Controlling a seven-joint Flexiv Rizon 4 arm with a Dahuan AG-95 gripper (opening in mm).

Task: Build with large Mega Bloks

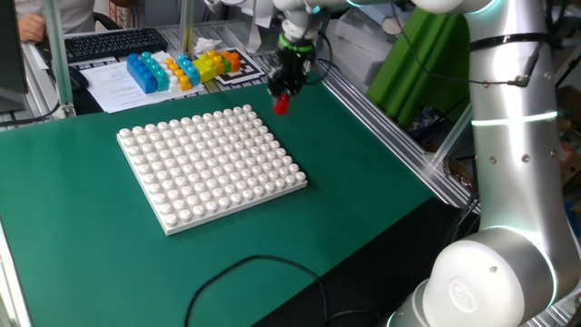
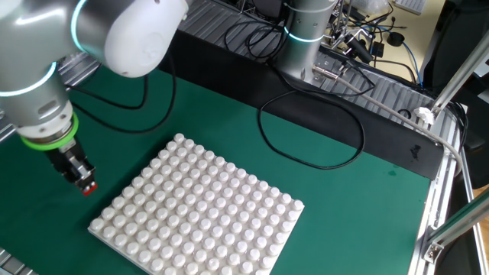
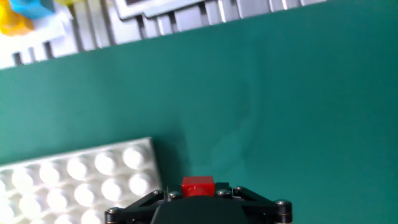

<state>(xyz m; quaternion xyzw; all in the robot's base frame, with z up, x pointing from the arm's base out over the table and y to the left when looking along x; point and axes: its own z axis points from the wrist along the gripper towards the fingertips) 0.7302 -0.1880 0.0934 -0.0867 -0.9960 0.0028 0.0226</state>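
My gripper (image 1: 282,98) is shut on a small bright red Mega Blok (image 1: 281,106) and holds it above the green mat, just beyond the far right corner of the white studded baseplate (image 1: 211,163). In the other fixed view the gripper (image 2: 85,183) with the red blok (image 2: 89,188) hangs left of the baseplate (image 2: 202,214). In the hand view the red blok (image 3: 198,186) sits between the jaws at the bottom edge, with the baseplate corner (image 3: 93,180) to its left. Blue, orange and yellow bloks (image 1: 182,69) lie at the back of the table.
A paper sheet (image 1: 118,86) and a keyboard (image 1: 113,42) lie left of the bloks. A metal rail (image 1: 381,136) borders the mat on the right. A black cable (image 1: 254,272) loops over the mat's near edge. Cables (image 2: 306,130) lie across the far side in the other fixed view.
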